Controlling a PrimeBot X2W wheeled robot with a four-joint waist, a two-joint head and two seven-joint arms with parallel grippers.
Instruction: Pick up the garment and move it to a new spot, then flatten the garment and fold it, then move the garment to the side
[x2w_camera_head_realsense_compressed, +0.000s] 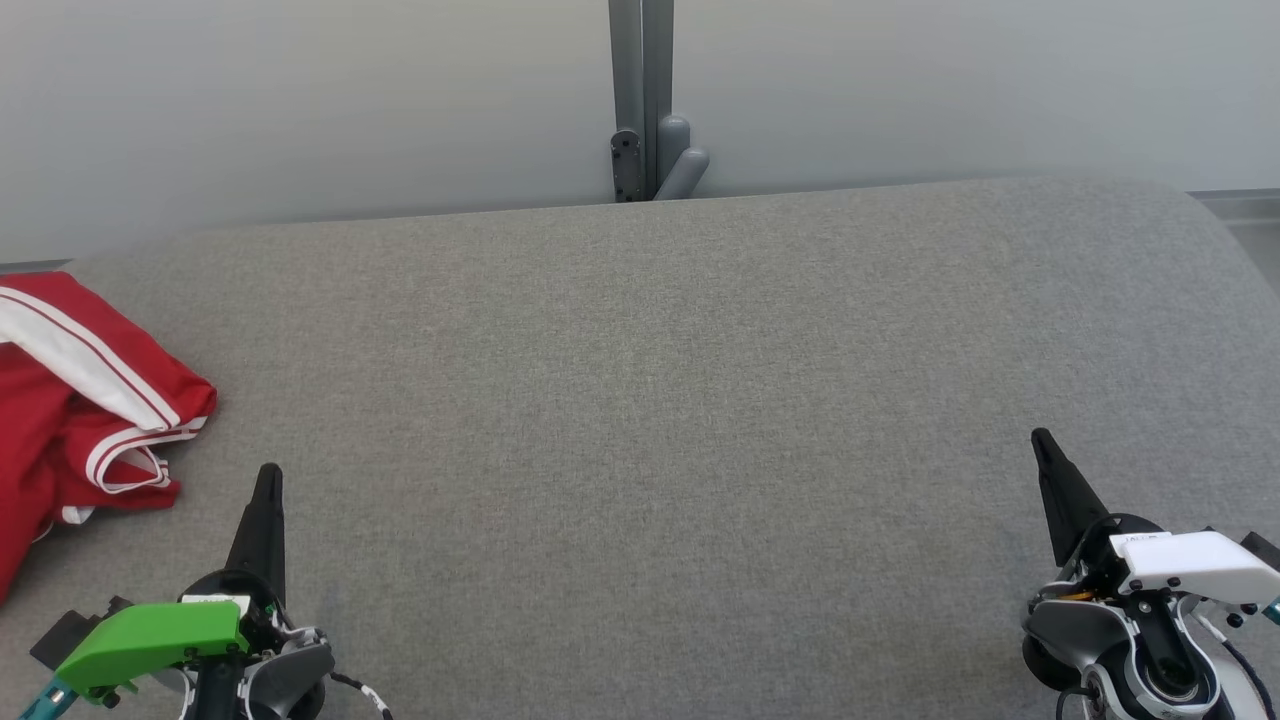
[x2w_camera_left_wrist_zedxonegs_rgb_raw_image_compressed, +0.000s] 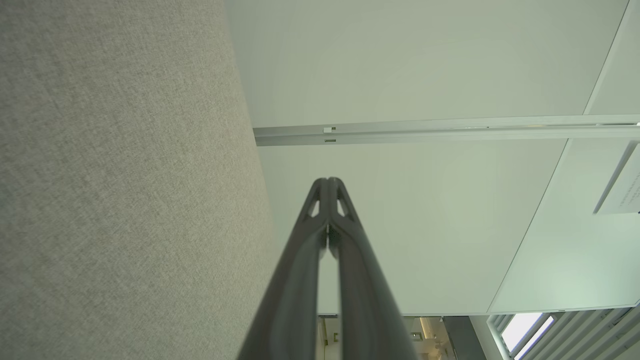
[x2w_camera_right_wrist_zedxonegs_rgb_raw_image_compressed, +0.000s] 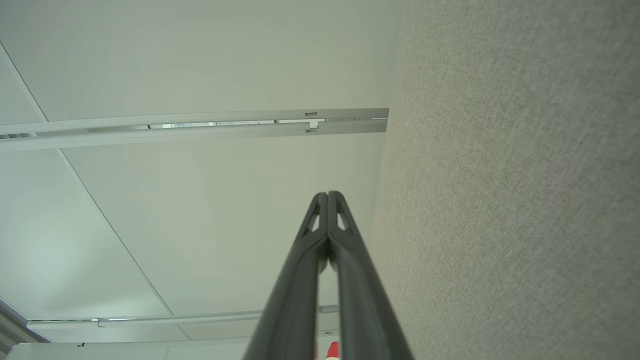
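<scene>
**Both tools pressed together and empty; garment heaped at the left side of the tabletop**

Garment: The red garment (x2w_camera_head_realsense_compressed: 90, 400), trimmed with white stripes, lies in a loose, rumpled heap at the left side of the grey fabric-covered tabletop (x2w_camera_head_realsense_compressed: 650, 400). Part of it runs past the left edge of the head view. It is neither flattened nor folded.

Left tool: The left tool (x2w_camera_head_realsense_compressed: 267, 490) sits at the lower left of the head view, near the garment's lower right hem but apart from it. Its fingers point away from the robot. In the left wrist view the two dark fingers (x2w_camera_left_wrist_zedxonegs_rgb_raw_image_compressed: 350, 260) meet at their tips and pinch nothing. A green cover (x2w_camera_head_realsense_compressed: 150, 640) sits on this wrist.

Right tool: The right tool (x2w_camera_head_realsense_compressed: 1043, 445) sits at the lower right, well apart from the garment. Its fingers (x2w_camera_right_wrist_zedxonegs_rgb_raw_image_compressed: 352, 270) are likewise pressed together and pinch nothing. This wrist has a white cover (x2w_camera_head_realsense_compressed: 1195, 560).

Neither tool touches the tabletop.

Surroundings: A pale wall (x2w_camera_head_realsense_compressed: 300, 100) stands behind the tabletop. A grey upright post (x2w_camera_head_realsense_compressed: 640, 90) stands against the wall near the middle.
</scene>
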